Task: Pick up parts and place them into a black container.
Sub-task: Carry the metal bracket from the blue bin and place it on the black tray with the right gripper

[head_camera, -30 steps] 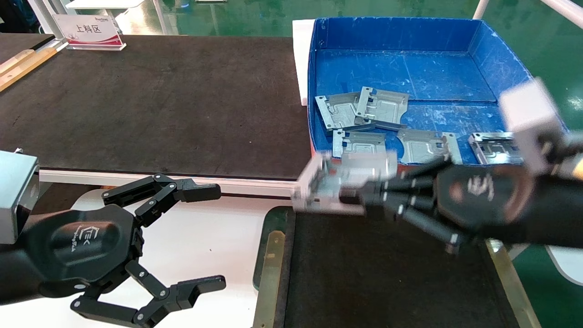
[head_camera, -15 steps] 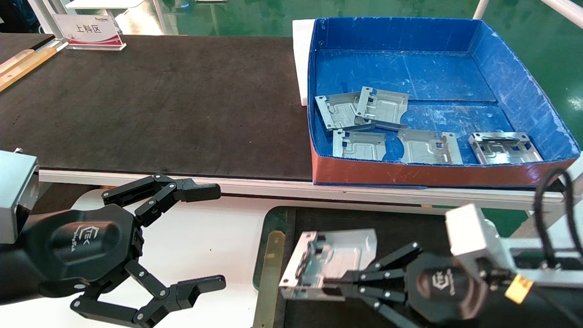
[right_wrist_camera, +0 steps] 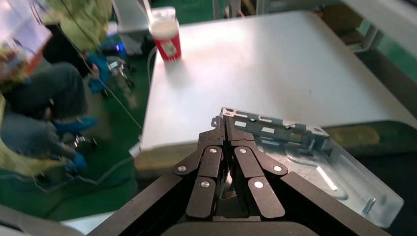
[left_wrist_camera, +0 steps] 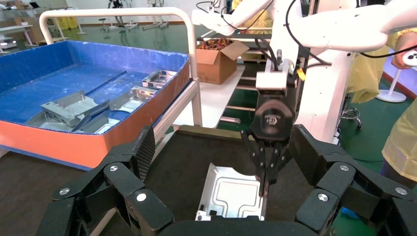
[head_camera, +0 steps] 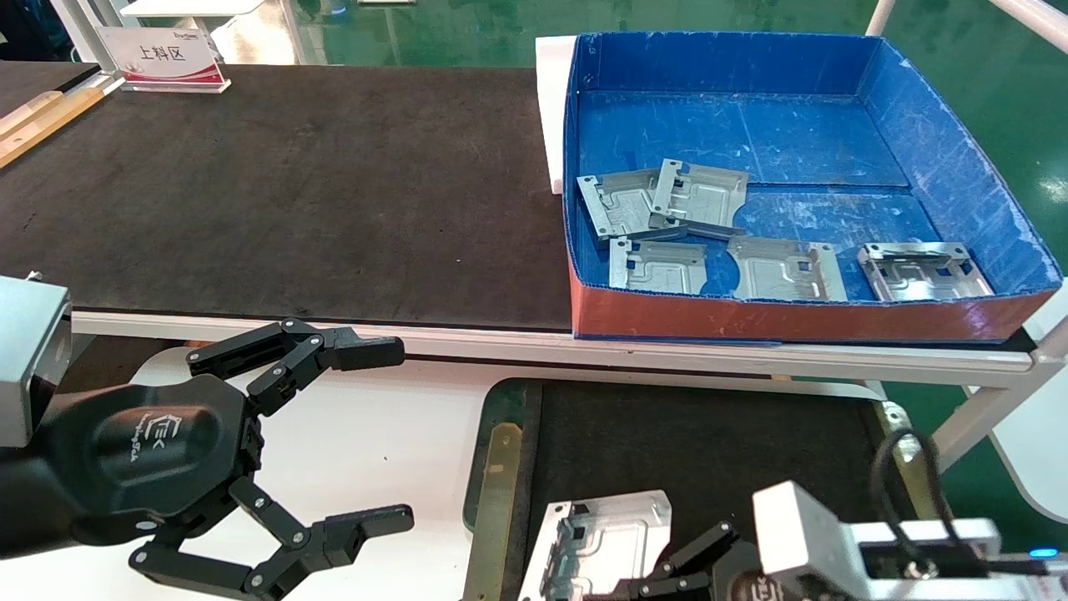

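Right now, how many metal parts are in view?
6. Five lie in the blue box: two overlapping at its left, three along its front. The right gripper holds one over the black container.

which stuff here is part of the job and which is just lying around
Job:
- held part, right gripper shut on it
- black container
- five parts in the blue box

Lying about:
- left gripper, parked, open
- sign
- red cup
- black mat

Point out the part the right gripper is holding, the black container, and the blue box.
part [head_camera: 602, 534], head view, on its stamped face.
black container [head_camera: 501, 417], head view, on its green rim.
blue box [head_camera: 751, 317], head view, on its red front wall.
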You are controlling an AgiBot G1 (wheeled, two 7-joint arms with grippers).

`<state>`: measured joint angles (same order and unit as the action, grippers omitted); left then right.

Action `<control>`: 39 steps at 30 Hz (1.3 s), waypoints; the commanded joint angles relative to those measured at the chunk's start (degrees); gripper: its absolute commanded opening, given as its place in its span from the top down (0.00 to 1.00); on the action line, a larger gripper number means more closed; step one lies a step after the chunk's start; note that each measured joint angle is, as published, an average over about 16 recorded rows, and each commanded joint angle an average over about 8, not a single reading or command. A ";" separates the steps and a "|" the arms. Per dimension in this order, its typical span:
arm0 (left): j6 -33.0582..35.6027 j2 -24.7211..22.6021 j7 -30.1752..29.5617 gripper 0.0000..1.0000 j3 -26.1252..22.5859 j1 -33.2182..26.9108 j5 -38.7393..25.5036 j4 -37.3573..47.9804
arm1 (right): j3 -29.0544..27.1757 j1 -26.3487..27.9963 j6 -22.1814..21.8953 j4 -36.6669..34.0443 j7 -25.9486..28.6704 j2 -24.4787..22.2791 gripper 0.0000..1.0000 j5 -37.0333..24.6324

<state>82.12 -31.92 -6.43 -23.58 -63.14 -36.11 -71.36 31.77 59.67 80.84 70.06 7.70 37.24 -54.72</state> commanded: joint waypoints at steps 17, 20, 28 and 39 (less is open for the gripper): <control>0.00 0.00 0.00 0.00 0.00 0.00 0.00 0.00 | 4.10 7.90 0.77 -20.75 -14.80 10.59 1.00 -11.75; 0.00 0.00 0.00 0.00 0.00 0.00 0.00 0.00 | 4.76 10.21 1.37 -25.13 -17.35 12.75 1.00 -13.19; 0.00 0.00 0.00 0.00 0.00 0.00 0.00 0.00 | 6.23 15.03 3.07 -35.56 -24.91 17.63 1.00 -16.09; 0.00 0.00 0.00 0.00 0.00 0.00 0.00 0.00 | 6.83 19.39 2.32 -47.46 -33.11 22.60 1.00 -17.86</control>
<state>82.12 -31.92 -6.42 -23.58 -63.15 -36.11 -71.36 38.63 78.94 83.28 22.92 -25.24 59.70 -72.56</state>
